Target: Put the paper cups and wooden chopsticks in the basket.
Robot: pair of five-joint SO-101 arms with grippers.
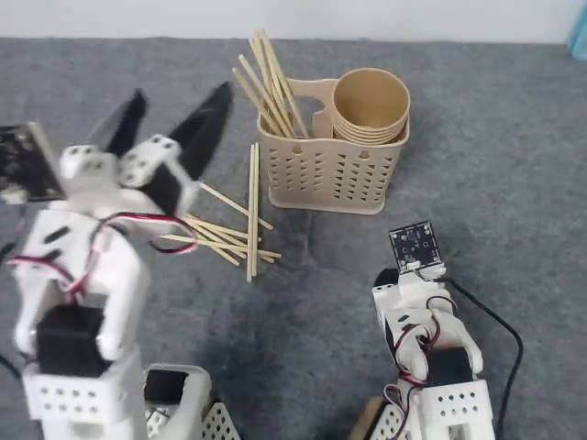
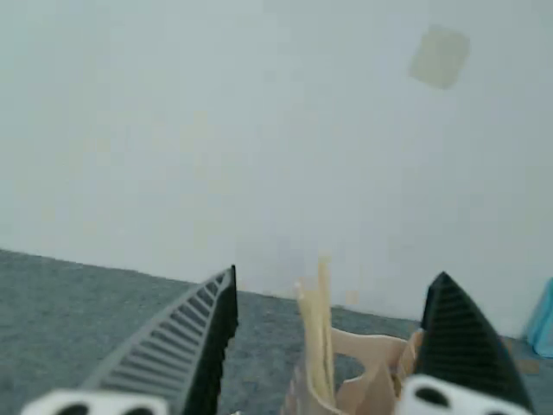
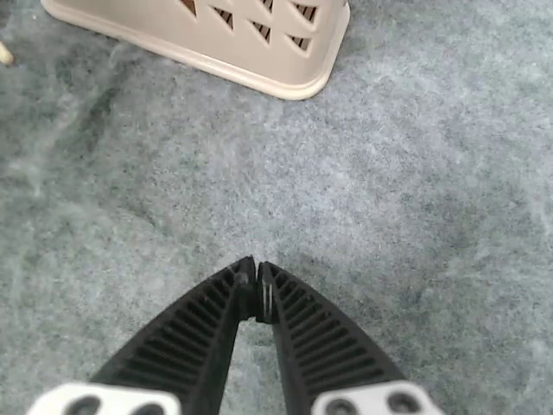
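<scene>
**A:** Where are the cups [image 1: 371, 103]?

**B:** They're nested in a stack in the right half of the basket [image 1: 330, 170]. A bunch of chopsticks [image 1: 269, 82] stands in the left half, leaning out over the rim.

**A:** Are there any on the surface [image 1: 514, 183]?

**B:** Yes. The loose chopsticks [image 1: 229, 234] lie crossed in a heap just left of the basket. Two of them lie side by side, close to its left wall.

**A:** And the left claw [image 1: 181, 93]?

**B:** It's spread wide with nothing between its fingers. It sits left of the basket, beyond the heap. Its own camera looks between the fingers toward the basket's chopsticks and the pale wall behind.

**A:** What about the right claw [image 3: 257, 264]?

**B:** It's closed, tips touching, and holding nothing. It points down at bare grey surface in front of the basket, near its front corner but apart from it.
</scene>
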